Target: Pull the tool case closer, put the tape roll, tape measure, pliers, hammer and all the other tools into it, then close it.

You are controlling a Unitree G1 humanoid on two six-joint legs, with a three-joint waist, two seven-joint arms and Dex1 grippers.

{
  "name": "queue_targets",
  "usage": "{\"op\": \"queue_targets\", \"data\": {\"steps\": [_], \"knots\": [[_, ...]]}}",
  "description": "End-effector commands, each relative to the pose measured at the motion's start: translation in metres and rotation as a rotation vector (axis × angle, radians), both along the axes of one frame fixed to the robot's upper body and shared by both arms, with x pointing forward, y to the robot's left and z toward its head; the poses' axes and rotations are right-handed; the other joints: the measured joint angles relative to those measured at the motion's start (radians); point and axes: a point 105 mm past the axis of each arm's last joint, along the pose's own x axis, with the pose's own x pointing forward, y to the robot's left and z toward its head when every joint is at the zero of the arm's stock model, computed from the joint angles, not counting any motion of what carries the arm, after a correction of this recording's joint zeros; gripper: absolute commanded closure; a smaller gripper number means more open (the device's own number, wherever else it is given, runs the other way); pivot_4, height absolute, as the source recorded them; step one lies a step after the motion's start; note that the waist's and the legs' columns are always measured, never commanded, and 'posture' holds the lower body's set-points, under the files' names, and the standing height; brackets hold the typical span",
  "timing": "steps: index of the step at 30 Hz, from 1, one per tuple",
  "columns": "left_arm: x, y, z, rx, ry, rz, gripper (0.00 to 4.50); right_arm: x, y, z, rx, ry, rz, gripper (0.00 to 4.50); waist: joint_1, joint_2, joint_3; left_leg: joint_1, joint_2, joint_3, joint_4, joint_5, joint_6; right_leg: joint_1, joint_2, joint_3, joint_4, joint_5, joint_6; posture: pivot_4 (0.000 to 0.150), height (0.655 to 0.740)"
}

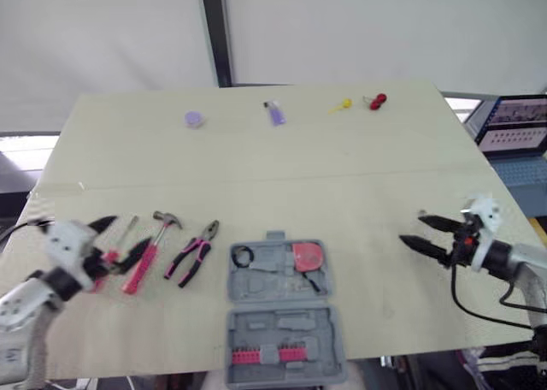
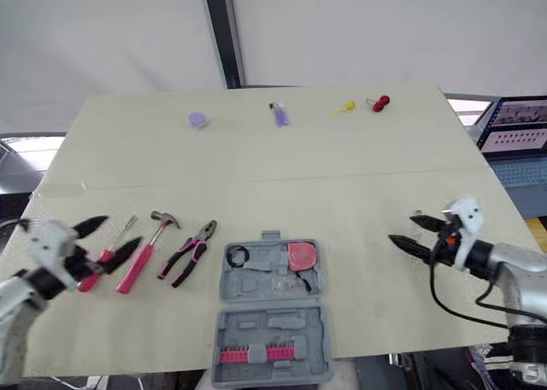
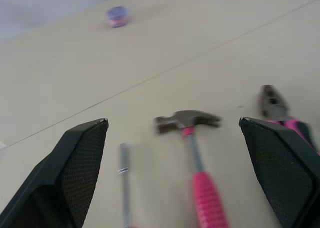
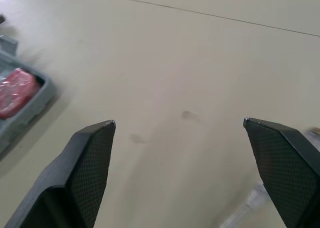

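The grey tool case (image 1: 282, 280) lies open at the table's near edge, in the middle. Its far half holds a black tape roll (image 1: 242, 256) and a red tape measure (image 1: 308, 255); the near half holds a row of pink bits (image 1: 267, 355). Left of the case lie pink-handled pliers (image 1: 194, 253), a pink-handled hammer (image 1: 149, 251) and a screwdriver (image 1: 115, 249). My left gripper (image 1: 126, 238) hangs open just above the screwdriver and hammer (image 3: 192, 153). At the right my right gripper (image 1: 416, 230) is open over a thin, clear item on the table, pointing toward the case (image 4: 25, 98).
Along the far edge sit a small purple round piece (image 1: 195, 118), a purple lighter (image 1: 274, 112), a yellow item (image 1: 341, 106) and a red item (image 1: 377, 101). A laptop (image 1: 513, 129) stands off the table's right side.
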Motion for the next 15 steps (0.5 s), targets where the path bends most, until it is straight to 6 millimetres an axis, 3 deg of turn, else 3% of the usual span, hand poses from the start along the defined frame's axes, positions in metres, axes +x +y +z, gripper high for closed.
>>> {"op": "queue_targets", "data": {"steps": [1,3,6,13,15], "knots": [[-0.02,0.052,0.015,0.012,-0.064,0.2,0.0,-0.003,-0.041,0.009,-0.03,-0.085,-0.184,0.06,-0.001,0.0,0.0,0.0,0.0,0.0,0.0,0.0,0.0,0.0,0.0,0.0,0.0,0.0,0.0,0.15,0.74],[-0.026,0.067,0.012,0.003,-0.061,0.255,0.0,-0.007,-0.049,0.002,-0.025,-0.078,-0.215,0.06,0.0,0.0,0.0,0.0,0.0,0.0,-0.001,0.0,0.0,-0.001,0.0,0.0,0.0,0.0,0.0,0.15,0.74],[-0.031,0.073,0.003,0.0,-0.05,0.274,0.0,-0.008,-0.055,-0.006,-0.012,-0.074,-0.239,0.06,0.0,-0.001,0.001,0.0,0.0,0.001,-0.001,0.0,0.0,-0.001,0.0,0.0,0.0,0.0,0.0,0.15,0.74],[-0.023,0.06,-0.007,-0.021,-0.051,0.236,0.0,-0.007,-0.053,-0.009,-0.022,-0.079,-0.209,0.06,-0.005,0.001,0.002,0.0,0.001,0.002,-0.001,0.0,0.0,-0.001,0.0,0.001,0.001,0.0,0.0,0.15,0.74],[-0.021,0.057,-0.008,-0.024,-0.05,0.227,0.0,-0.007,-0.052,-0.009,-0.024,-0.079,-0.2,0.06,-0.014,0.001,0.002,-0.003,-0.002,-0.007,-0.004,0.0,0.0,0.01,-0.003,-0.009,-0.004,0.0,0.0,0.15,0.74]]}}
